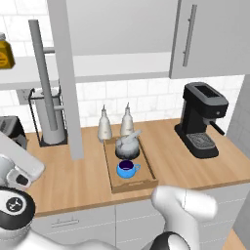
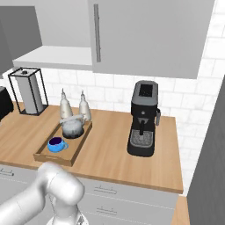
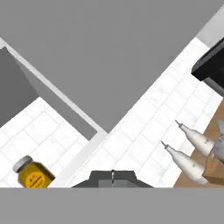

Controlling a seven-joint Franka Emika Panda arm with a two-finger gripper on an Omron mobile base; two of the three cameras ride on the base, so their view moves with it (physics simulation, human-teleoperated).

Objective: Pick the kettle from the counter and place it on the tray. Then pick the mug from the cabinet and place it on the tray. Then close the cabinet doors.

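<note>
claw (image 3: 112, 177) pressed together, holding nothing, just before the grey cabinet door (image 3: 109, 57).

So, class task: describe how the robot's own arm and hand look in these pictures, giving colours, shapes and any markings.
The arm is made of smooth, glossy white rounded segments that look like thick tubes with bulging elbows. Dark, nearly black joints sit between the segments, and in the left base view one round black cap carries a small white marking. The hand ends in two small dark grey fingertips. No loose cables are visible.

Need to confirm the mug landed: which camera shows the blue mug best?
Left base view: the mug sits unobstructed on the tray, in front of the kettle. Right base view shows it smaller, at an angle.
</note>
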